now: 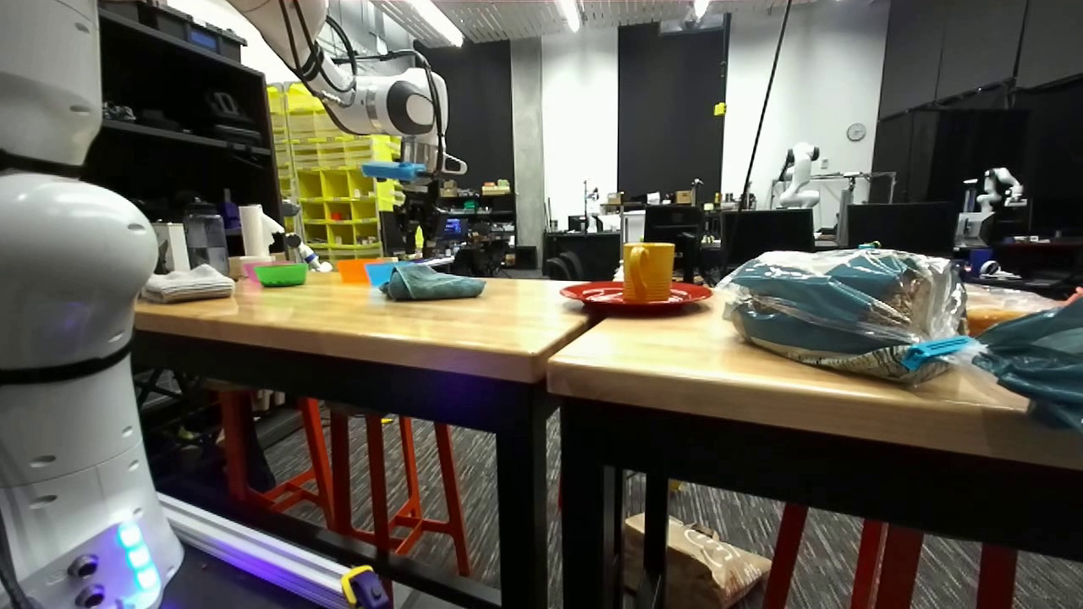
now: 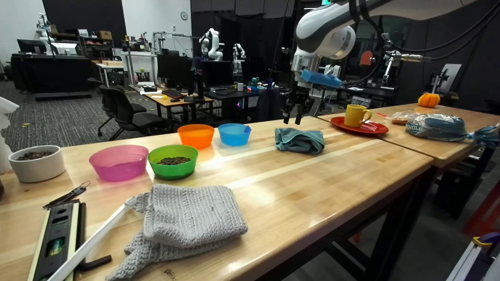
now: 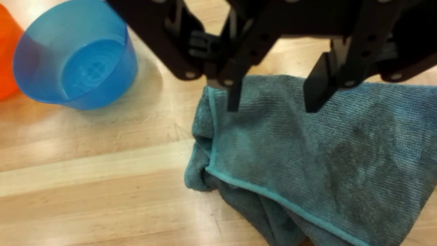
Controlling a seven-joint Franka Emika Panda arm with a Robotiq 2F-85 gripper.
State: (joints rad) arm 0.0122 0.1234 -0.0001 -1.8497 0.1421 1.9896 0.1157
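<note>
Wrist view: my tool (image 3: 275, 99), upper centre, spread above teal cloth (image 3: 307, 164), lower right; shallow pinch could slip off.

We see a wooden table (image 2: 343, 171) bearing a teal cloth (image 2: 300, 141), blue bowl (image 2: 234, 136), orange bowl (image 2: 196, 138), green bowl (image 2: 173, 171), pink bowl (image 2: 119, 168), white bowl (image 2: 39, 168) and gray knit cloth (image 2: 191, 218); a red plate (image 2: 378, 128) sits at the seam with a second table (image 2: 418, 146).

A robotics lab is indicated by robot arms (image 2: 215, 49) mounted beyond desks (image 2: 172, 103), office chairs (image 2: 142, 121) and probably computer screens (image 2: 170, 71), dimly seen; yellow bins (image 1: 343, 188) are stacked up.
</note>
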